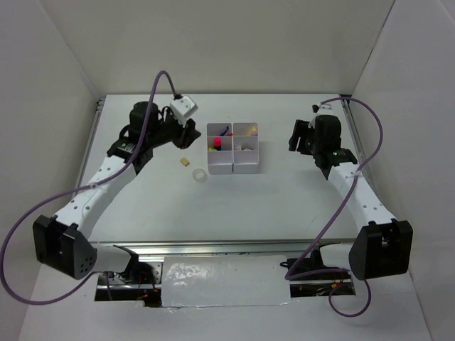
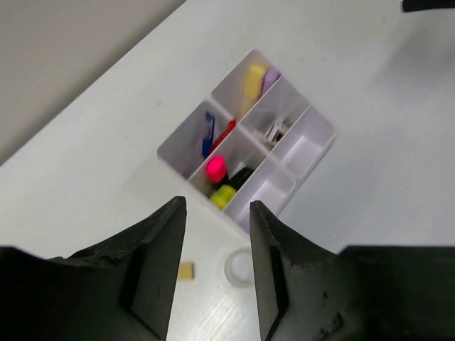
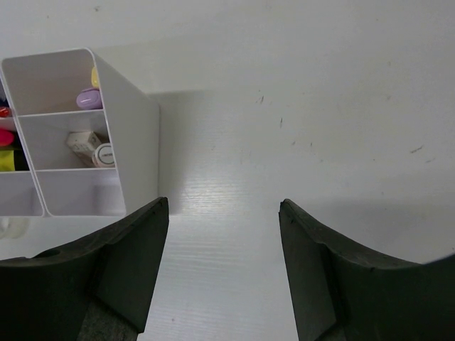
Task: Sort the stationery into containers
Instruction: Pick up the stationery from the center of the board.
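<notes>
The white container block (image 1: 245, 169) stands mid-table. Its compartments hold a pink highlighter (image 2: 216, 168), a yellow highlighter (image 2: 225, 195), a red pen (image 2: 224, 133), a pale yellow stick (image 2: 253, 82), a lilac tube (image 2: 270, 79), a small whitish block and a round white item. A tan eraser (image 1: 185, 162) and a clear tape ring (image 1: 200, 175) lie on the table left of the block. My left gripper (image 1: 189, 135) hovers open and empty above them (image 2: 217, 206). My right gripper (image 1: 296, 135) is open and empty to the right of the block (image 3: 222, 206).
A blue item (image 2: 208, 133) lies beside the red pen. Two front compartments (image 2: 302, 149) of the block show no contents. White walls enclose the table on three sides. The block's right wall (image 3: 131, 142) is well to the left of my right gripper.
</notes>
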Action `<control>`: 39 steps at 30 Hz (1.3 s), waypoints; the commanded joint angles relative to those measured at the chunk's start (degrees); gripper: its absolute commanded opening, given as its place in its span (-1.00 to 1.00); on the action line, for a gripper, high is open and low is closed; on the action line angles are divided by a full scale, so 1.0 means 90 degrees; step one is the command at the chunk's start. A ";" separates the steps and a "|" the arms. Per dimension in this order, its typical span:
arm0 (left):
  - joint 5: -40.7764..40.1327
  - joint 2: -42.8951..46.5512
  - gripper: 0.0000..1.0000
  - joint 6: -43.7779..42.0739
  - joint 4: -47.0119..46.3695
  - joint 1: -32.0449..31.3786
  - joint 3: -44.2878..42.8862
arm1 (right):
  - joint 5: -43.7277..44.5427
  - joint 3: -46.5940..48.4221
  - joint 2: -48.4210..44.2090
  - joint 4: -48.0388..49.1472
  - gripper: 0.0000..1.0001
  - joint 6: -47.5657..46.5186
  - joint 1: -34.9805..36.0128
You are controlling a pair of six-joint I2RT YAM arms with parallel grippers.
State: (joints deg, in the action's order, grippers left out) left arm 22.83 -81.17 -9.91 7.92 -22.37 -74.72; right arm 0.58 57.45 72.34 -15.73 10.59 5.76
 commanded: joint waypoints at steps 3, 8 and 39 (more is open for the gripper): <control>-0.0777 0.0463 0.04 0.0748 0.0243 0.0171 0.1455 | -0.0025 -0.0094 -0.0244 -0.0049 0.39 0.0005 0.0092; -0.1530 0.0065 0.09 0.1958 0.0243 0.0132 0.1826 | 0.0179 -0.0133 -0.0332 -0.0069 0.41 0.0024 0.0122; -0.1873 -0.2378 -0.13 0.2996 0.0106 0.0347 0.1144 | 0.0287 -0.0173 -0.0195 -0.0176 0.40 -0.0064 0.0044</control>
State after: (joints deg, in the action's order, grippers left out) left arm 6.17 -101.38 16.60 9.76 -19.86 -62.48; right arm 2.81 56.53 71.29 -16.86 10.59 6.48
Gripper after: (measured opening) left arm 0.438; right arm 0.703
